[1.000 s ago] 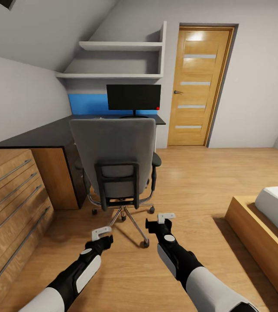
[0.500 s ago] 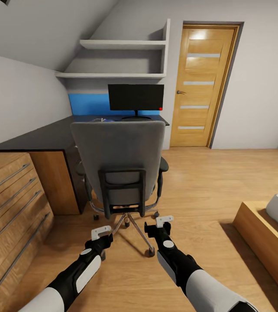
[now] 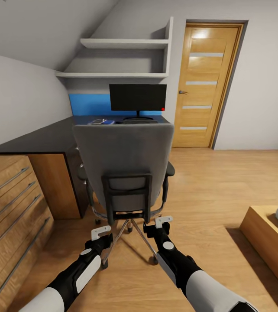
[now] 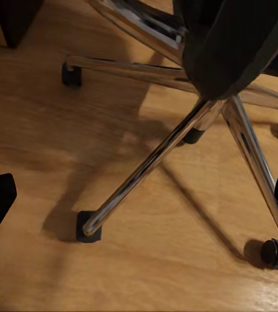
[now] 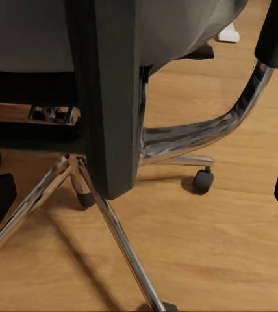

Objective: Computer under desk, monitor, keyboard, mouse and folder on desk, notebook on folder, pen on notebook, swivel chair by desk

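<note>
head view: swivel chair just beyond both spread tools.

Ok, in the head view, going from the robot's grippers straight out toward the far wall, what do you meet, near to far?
left gripper and right gripper → swivel chair → desk → monitor → blue wall panel

swivel chair hiding desk front
</note>
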